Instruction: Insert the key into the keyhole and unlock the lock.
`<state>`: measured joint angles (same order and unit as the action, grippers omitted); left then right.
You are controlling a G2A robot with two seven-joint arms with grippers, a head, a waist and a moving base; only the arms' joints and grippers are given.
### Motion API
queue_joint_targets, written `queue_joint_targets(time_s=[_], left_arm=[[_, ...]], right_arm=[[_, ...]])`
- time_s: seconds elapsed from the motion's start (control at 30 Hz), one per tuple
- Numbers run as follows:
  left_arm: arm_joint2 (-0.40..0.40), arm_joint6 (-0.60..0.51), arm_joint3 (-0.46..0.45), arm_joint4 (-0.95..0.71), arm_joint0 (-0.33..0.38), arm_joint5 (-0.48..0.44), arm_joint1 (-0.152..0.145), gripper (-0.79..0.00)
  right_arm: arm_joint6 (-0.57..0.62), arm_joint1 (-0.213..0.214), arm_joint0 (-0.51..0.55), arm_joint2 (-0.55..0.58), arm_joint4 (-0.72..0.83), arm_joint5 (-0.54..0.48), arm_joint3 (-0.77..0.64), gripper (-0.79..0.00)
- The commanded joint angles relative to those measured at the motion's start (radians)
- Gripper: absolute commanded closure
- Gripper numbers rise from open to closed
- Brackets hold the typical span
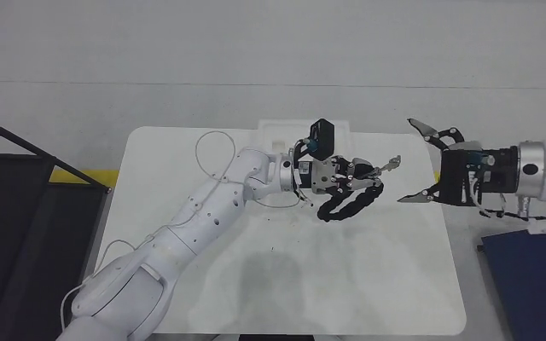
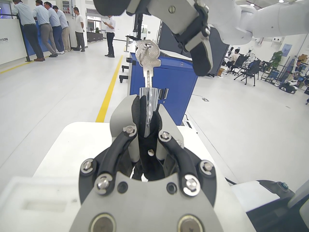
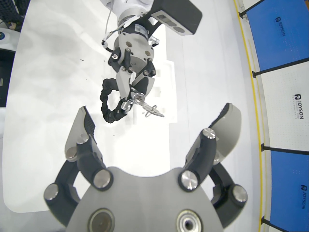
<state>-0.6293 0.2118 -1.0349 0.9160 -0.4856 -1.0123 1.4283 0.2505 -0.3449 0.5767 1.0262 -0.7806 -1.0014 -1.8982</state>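
Left end effector [image 1: 376,173] clamps lock [image 2: 151,100] (key [image 2: 147,54] inserted); right end effector [image 1: 408,160] splayed near table-edge [image 1: 442,237].

A white desk [image 1: 213,281] carries a white foam tray [image 1: 277,136] at its 12 o'clock edge; what looks like a blue cabinet [image 1: 516,286] stands beyond its 4 o'clock corner.

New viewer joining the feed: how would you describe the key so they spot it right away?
Over the white table, right of its middle, the left arm holds a lock with a black cable loop in its shut jaws. The key is the flat silver piece sticking out of the lock's chrome end toward the open right jaws; unlike the black cable, it is bright metal.
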Motion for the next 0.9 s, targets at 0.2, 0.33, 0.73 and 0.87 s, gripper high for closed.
queue_joint_targets(time_s=[0.2,0.33,0.73,0.87], left_arm=[[0.026,-0.004,-0.024,0.014,0.014,0.000,-0.028,0.000],[0.036,0.001,-0.032,0.013,0.017,0.000,-0.037,0.000],[0.065,0.008,-0.038,0.001,0.022,0.000,-0.049,0.000],[0.071,0.012,-0.034,0.002,0.028,0.000,-0.049,0.000]], right_arm=[[0.055,0.001,-0.011,-0.033,0.092,-0.011,-0.010,-0.690],[0.096,0.004,-0.029,-0.061,0.113,-0.011,-0.015,-0.606],[0.207,0.009,-0.060,-0.113,0.241,-0.011,0.016,-0.160],[0.246,0.010,-0.069,-0.126,0.291,-0.011,0.020,-0.132]])
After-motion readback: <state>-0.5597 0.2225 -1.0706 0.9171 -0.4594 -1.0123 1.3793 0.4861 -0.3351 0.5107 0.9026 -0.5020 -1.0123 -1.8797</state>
